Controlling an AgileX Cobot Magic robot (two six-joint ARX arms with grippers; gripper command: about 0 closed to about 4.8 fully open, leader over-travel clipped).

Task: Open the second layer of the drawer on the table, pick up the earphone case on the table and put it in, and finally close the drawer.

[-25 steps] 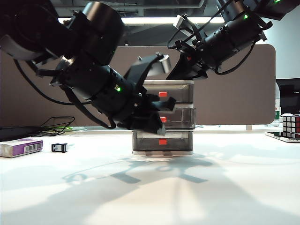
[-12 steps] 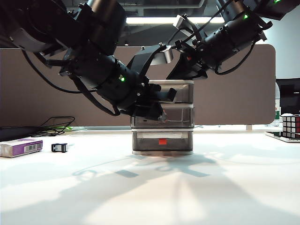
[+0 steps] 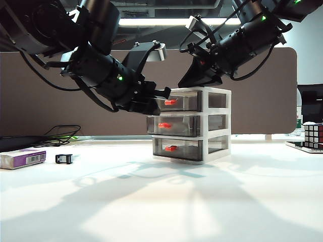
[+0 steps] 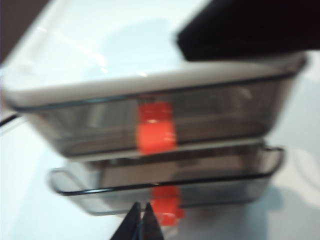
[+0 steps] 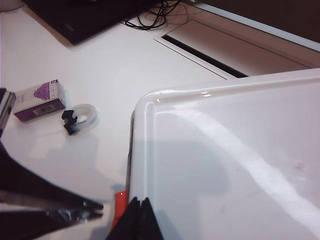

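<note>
While the right tool point(image 5: 139, 210), closed, steadies the drawer point(image 3: 218, 123), the left tool point(image 4: 141, 220), closed empty, nears the second layer point(image 3: 174, 126)'s handle; opening comes next.

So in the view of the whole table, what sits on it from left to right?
Purple-and-white box → small black clip → white-framed three-drawer cabinet with red-orange handles → multicoloured puzzle cube at the far right edge.

Left wrist view motion-blurred: drawer point(image 4: 160, 125) edges and red-orange handles point(image 4: 156, 134) smeared. Left gripper point(image 4: 141, 225) cut off at 6 o'clock edge. Right gripper point(image 5: 136, 220) likewise cropped, 6 o'clock. Rubik's cube point(image 3: 314, 136) clipped at 3 o'clock edge, exterior view.
</note>
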